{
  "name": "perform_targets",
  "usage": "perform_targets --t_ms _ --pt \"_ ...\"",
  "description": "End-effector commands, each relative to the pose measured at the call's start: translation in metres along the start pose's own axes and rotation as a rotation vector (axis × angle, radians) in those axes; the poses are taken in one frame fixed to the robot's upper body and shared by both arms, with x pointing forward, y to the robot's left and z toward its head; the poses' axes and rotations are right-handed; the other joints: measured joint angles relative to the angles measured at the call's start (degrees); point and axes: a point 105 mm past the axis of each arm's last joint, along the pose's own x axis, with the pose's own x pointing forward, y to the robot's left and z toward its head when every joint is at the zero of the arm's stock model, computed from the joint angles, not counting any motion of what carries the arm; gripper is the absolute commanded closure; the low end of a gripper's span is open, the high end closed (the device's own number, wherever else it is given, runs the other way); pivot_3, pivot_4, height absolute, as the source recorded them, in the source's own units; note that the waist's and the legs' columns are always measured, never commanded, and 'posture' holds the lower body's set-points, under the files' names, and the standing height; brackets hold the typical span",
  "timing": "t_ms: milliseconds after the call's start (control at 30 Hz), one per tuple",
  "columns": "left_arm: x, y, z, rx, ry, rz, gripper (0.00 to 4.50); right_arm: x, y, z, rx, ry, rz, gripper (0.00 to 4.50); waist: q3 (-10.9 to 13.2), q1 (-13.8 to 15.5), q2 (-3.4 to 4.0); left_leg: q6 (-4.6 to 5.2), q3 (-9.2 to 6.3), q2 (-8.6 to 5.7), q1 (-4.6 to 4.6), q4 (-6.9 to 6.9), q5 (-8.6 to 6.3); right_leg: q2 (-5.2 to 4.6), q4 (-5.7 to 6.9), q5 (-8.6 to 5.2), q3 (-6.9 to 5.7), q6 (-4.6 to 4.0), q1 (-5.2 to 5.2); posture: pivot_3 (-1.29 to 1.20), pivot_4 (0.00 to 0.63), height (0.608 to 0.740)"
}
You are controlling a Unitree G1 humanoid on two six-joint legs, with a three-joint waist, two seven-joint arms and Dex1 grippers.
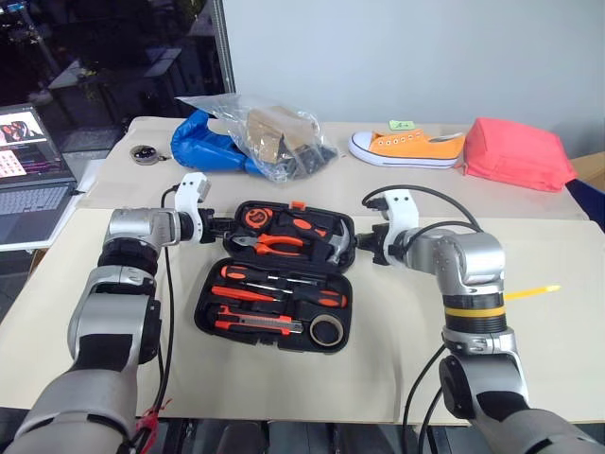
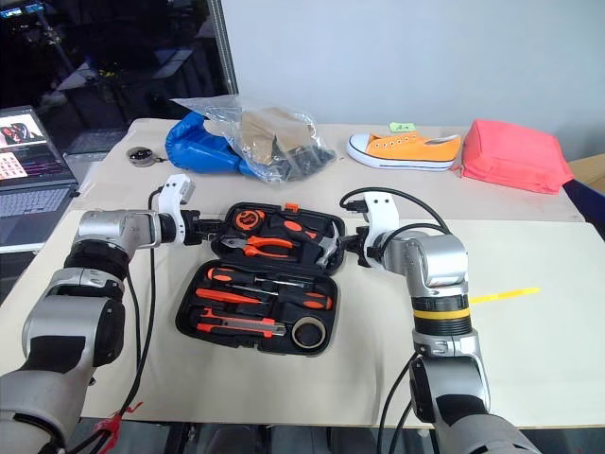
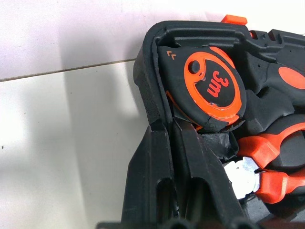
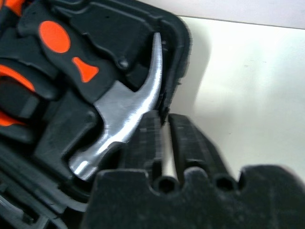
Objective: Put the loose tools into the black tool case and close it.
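Tools all lying slotted: beige tape roll (image 1: 327, 328), orange-and-black utility knife (image 1: 257, 323), screwdrivers (image 1: 274, 284) in flat black clamshell case (image 1: 210, 310), open mid-table. Left gripper (image 1: 225, 227) and right gripper (image 1: 362, 244) pinching far half's end rims. Closing remaining.

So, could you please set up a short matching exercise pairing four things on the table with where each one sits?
Things:
1. hammer
2. tape roll
3. sneaker
4. laptop

Places:
A. table's far edge, beside the red pouch
B. far half of the open tool case
C. off to the left
D. near right corner of the case

Pairs: 1-B, 2-D, 3-A, 4-C
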Motion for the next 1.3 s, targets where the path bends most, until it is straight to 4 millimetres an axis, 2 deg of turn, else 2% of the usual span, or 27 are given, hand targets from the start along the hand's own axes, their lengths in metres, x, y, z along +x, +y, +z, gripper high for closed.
perform_targets --t_ms 33,167,233,333,400,567,633,700,767,867,1133,1267,1300 --pt "-0.001 -0.003 0.006 0.025 -0.012 -0.005 4.50 0.003 0.009 -0.004 0.015 0.030 0.060 4.46 0.00 -0.01 0.00 0.00 0.00 0.01 0.00 0.00 0.00 0.00 0.00 0.00 -0.01 0.00 0.00 0.00 0.150 0.740" --pt "-0.001 -0.002 0.005 0.025 -0.014 -0.005 4.50 0.005 0.011 0.000 0.014 0.016 0.075 4.46 0.00 -0.10 0.00 0.00 -0.01 0.01 0.03 -0.01 0.00 0.02 0.02 0.00 0.00 0.00 0.00 0.00 0.150 0.740" --pt "0.000 -0.007 0.013 0.046 -0.058 -0.030 4.50 0.002 0.009 0.015 0.009 -0.068 0.072 4.46 0.00 -0.15 0.00 0.00 0.00 0.01 0.04 -0.01 0.00 0.02 0.02 0.00 0.01 0.00 0.00 0.00 0.150 0.740" --pt "0.000 -0.026 0.033 0.079 -0.156 -0.103 4.50 -0.007 0.000 0.040 -0.063 -0.205 0.027 4.46 0.01 -0.15 0.00 0.01 0.00 0.00 0.02 0.00 0.01 0.01 0.03 0.00 0.02 0.00 -0.02 0.00 0.150 0.740" --pt "0.001 -0.035 0.042 0.108 -0.197 -0.129 4.50 -0.010 -0.003 0.049 -0.118 -0.254 0.006 4.46 0.03 0.10 0.00 0.03 0.00 -0.01 -0.10 0.02 0.04 -0.01 0.03 0.01 0.02 0.00 -0.09 0.00 0.150 0.740" --pt "0.004 -0.058 0.066 0.262 -0.327 -0.146 4.50 -0.014 -0.001 0.076 -0.267 -0.391 0.011 4.46 0.02 0.57 0.01 0.01 -0.04 -0.02 -0.74 0.02 0.06 -0.03 0.09 0.06 -0.01 0.05 -0.55 0.00 0.150 0.740" --pt "0.002 -0.065 0.070 0.348 -0.364 -0.150 4.50 -0.016 -0.001 0.083 -0.298 -0.436 0.018 4.46 0.02 0.50 0.01 -0.09 0.00 -0.08 -1.02 -0.04 0.12 -0.11 0.15 0.10 0.03 0.09 -0.89 0.00 0.150 0.740" --pt "-0.004 -0.075 0.066 0.470 -0.395 -0.173 4.50 -0.026 0.005 0.086 -0.324 -0.536 0.092 4.46 0.02 0.23 0.02 -0.29 0.04 -0.06 -1.04 -0.15 0.24 -0.14 0.13 0.11 0.08 0.09 -0.97 0.00 0.150 0.740" --pt "-0.012 -0.080 0.056 0.624 -0.413 -0.168 4.50 -0.039 0.005 0.082 -0.385 -0.607 0.106 4.46 0.01 0.23 0.04 -0.30 0.08 -0.05 -1.02 -0.31 0.25 -0.15 0.09 0.11 0.12 0.09 -1.04 0.00 0.150 0.740" --pt "-0.026 -0.089 0.029 0.822 -0.416 -0.200 4.50 -0.060 0.008 0.068 -0.464 -0.688 0.132 4.46 -0.02 0.47 0.09 -0.27 0.07 0.06 -0.94 -0.43 0.22 -0.12 0.15 0.11 0.04 0.10 -1.04 0.00 0.150 0.740" --pt "-0.056 -0.078 -0.018 1.145 -0.387 -0.156 4.50 -0.095 0.022 0.001 -0.642 -0.683 0.200 4.46 -0.09 2.00 0.16 -0.02 0.18 -0.02 -0.69 -0.20 0.06 -0.20 -0.10 0.10 0.10 0.10 -0.59 0.00 0.150 0.740" --pt "-0.072 -0.073 -0.034 1.226 -0.341 -0.167 4.50 -0.102 0.014 -0.043 -0.806 -0.554 0.190 4.46 -0.06 2.02 0.17 0.03 0.31 0.02 0.57 -0.06 0.10 -0.24 -0.51 0.01 -0.02 0.18 0.93 0.00 0.150 0.740" --pt "-0.075 -0.072 -0.038 1.228 -0.327 -0.173 4.50 -0.104 0.012 -0.049 -0.818 -0.536 0.190 4.46 -0.06 1.85 0.14 0.04 0.50 0.11 0.81 -0.05 0.10 -0.24 -0.58 -0.20 0.07 0.47 1.11 0.00 0.150 0.740"
